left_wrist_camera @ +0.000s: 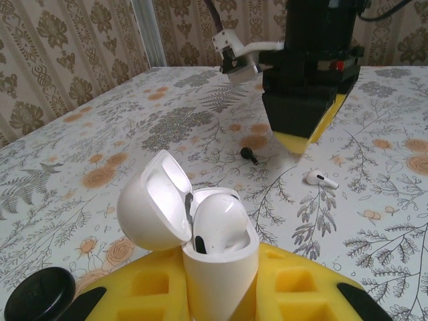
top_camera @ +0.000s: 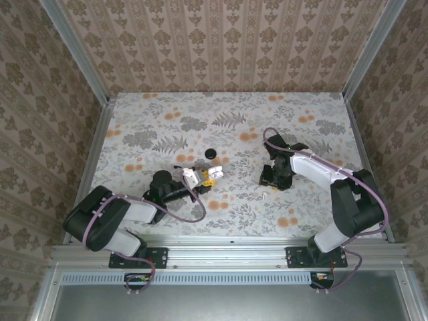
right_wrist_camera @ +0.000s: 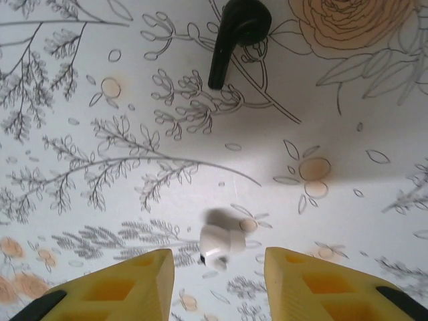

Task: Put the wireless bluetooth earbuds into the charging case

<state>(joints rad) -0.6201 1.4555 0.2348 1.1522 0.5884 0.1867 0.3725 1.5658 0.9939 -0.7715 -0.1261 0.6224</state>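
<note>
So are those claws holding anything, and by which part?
The left claw grips the open charging case by its lower body. The right claw holds nothing; a white earbud lies beneath it.

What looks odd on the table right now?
A black earbud lies loose near the white earbud under the right gripper. It mismatches the open white charging case, which holds a white bud.

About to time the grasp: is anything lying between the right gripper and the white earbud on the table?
Nothing visible does. The white earbud lies on the table right beneath the open right gripper; the black earbud lies apart, farther off.
</note>
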